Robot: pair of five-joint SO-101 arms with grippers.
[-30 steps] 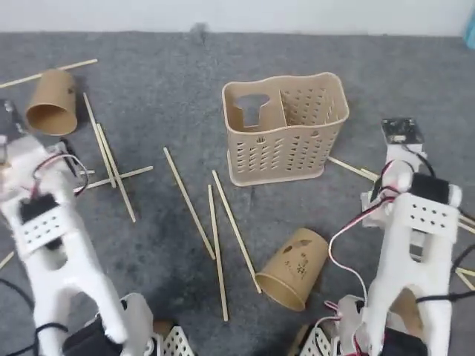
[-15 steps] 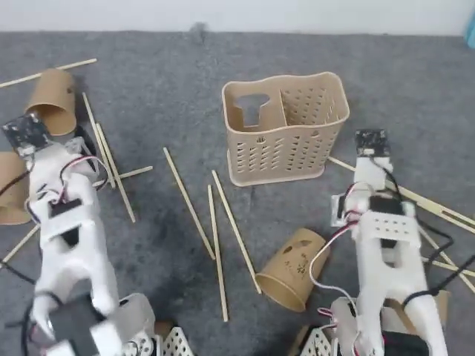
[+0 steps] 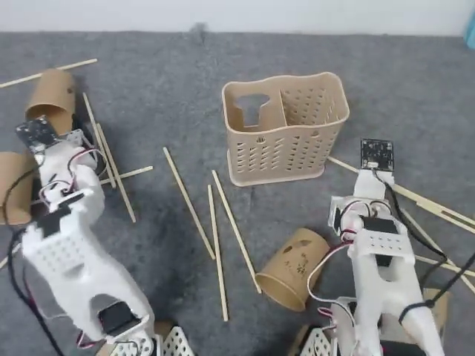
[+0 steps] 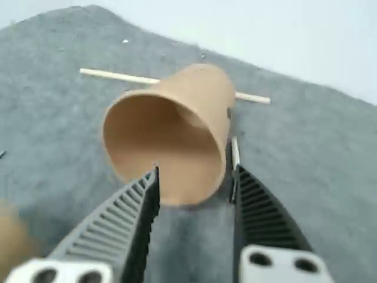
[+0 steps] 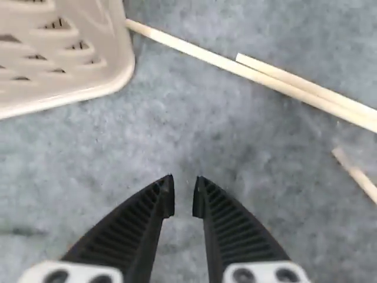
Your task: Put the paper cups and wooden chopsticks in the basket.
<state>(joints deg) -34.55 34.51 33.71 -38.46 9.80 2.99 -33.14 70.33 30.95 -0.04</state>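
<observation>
A brown paper cup (image 4: pixel 171 135) lies on its side with its mouth toward my left gripper (image 4: pixel 196 175). That gripper is open, and its fingertips (image 4: pixel 152 177) are level with the lower rim of the cup. From above, this cup (image 3: pixel 50 96) sits at the far left, just beyond the left arm (image 3: pixel 63 222). My right gripper (image 5: pixel 182 183) hangs over bare carpet beside the basket's corner (image 5: pixel 59 53), fingers all but together with nothing between them. The tan basket (image 3: pixel 278 152) stands upright at the centre back. Another cup (image 3: pixel 293 267) lies at the centre front. Chopsticks (image 3: pixel 189 202) are scattered on the carpet.
A third cup (image 3: pixel 15 185) lies at the left edge beside the left arm. Two long chopsticks (image 5: pixel 235 68) run across the carpet beyond the right gripper, and from above they (image 3: pixel 415 196) lie right of the basket. One chopstick (image 4: pixel 112 76) lies behind the far-left cup.
Both arms have come down from a higher pose. The left wrist now points at the far-left cup, and the right one sits right of the basket. The cup at the left edge has come into sight.
</observation>
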